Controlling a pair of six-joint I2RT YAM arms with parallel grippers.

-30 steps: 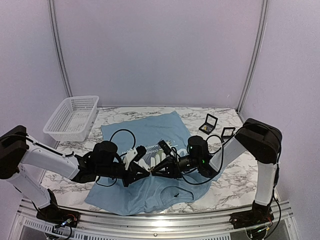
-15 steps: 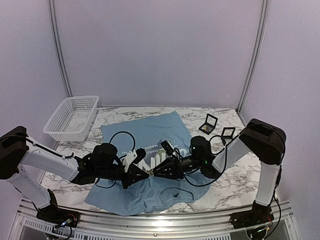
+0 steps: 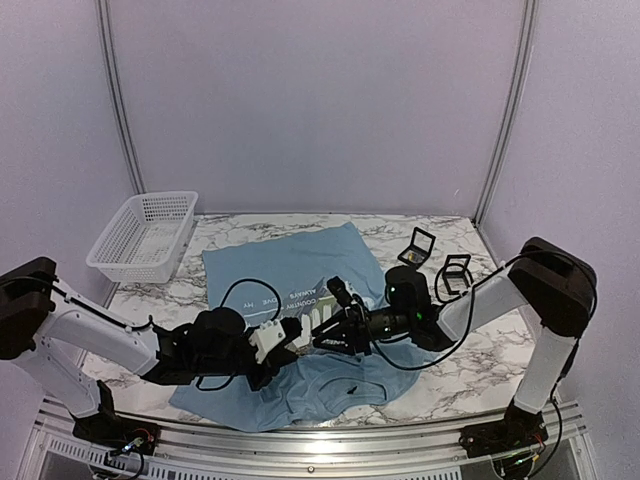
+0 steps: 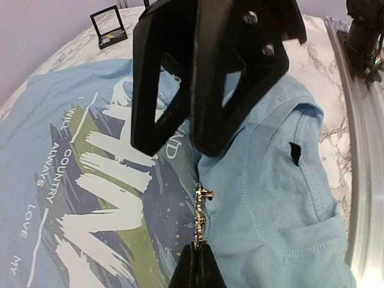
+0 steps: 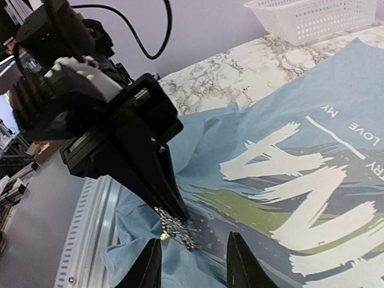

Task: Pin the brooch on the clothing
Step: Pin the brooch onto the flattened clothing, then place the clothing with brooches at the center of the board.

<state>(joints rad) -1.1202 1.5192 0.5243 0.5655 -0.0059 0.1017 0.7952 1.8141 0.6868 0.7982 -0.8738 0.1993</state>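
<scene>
Pinching the brooch [image 4: 201,211] by its lower end, your left gripper [image 4: 194,264] had its jaws pressed together, over the blue T-shirt [image 4: 282,198] near the collar. Your right gripper [image 5: 194,242] had its jaws spread and empty, just beside the brooch. The left wrist view showed the brooch edge-on, thin and gold. The right wrist view showed glittering gold and blue specks.

Both arms have the same look: white tube links with chunky black joints, left arm [image 3: 100,330] at lower left, right arm [image 3: 495,295] at right. A loose black cable [image 5: 169,24] runs off the left wrist, top of frame. The right gripper [image 4: 174,144] is matte black, with hollow triangular fingers and silver screws [image 4: 249,18]. The left gripper [image 5: 176,211] has slim black wedge fingers and a white ribbed housing [image 5: 78,78] behind.
</scene>
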